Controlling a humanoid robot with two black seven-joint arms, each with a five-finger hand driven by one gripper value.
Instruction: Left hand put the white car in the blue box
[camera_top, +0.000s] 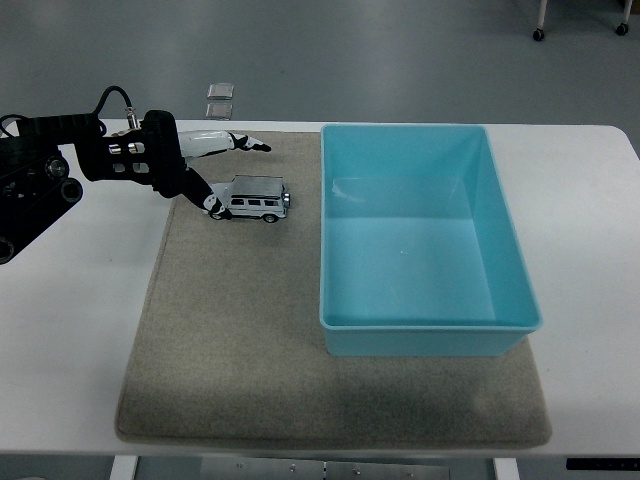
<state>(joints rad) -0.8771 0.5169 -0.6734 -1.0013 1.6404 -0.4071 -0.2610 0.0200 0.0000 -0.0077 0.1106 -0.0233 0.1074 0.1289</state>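
- you were on the reach-and-grasp step: your left robot hand (205, 165) sat at the white car (250, 198), fingers spread, thumb touching its front end, nothing pinched.
- the car stood on the mat (240, 320), left of the blue box (425, 240).
- next, you'd likely need to close around it, lift, and carry right.

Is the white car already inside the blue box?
No, the white car sits on the grey mat left of the blue box, with the left hand open around its near end.
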